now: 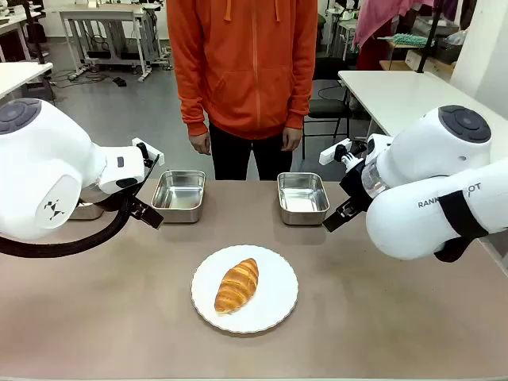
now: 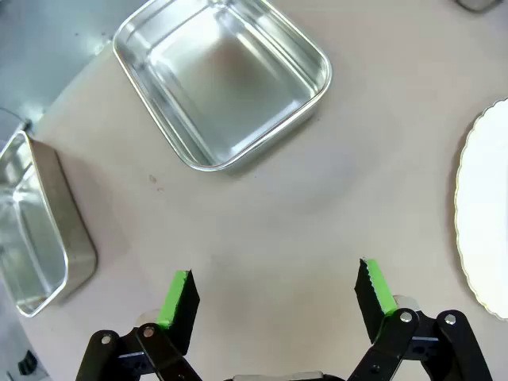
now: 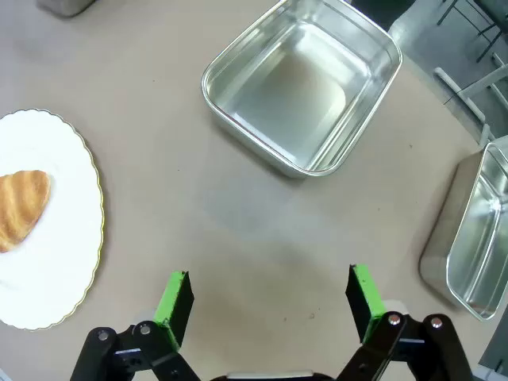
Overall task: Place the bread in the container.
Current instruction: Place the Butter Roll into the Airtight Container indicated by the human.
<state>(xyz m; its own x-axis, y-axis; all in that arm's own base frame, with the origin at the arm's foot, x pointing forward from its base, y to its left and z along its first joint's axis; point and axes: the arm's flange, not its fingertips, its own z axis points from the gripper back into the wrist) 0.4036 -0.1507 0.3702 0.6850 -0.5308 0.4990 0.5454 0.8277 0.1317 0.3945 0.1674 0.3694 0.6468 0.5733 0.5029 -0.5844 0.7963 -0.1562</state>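
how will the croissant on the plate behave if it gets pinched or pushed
The croissant looks puffy and flaky, so it is probably light and may crush under a hard pinch. Its ridged crust should give grip rather than slip. Lying flat on the smooth plate, it seems unlikely to roll but might slide if pushed.

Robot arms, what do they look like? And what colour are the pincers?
The left arm and right arm are rounded and white, with grey round caps. A black cable loops under the left one; the right one has dark lettering and a black strap. The left pincer and right pincer are black with bright green pads.
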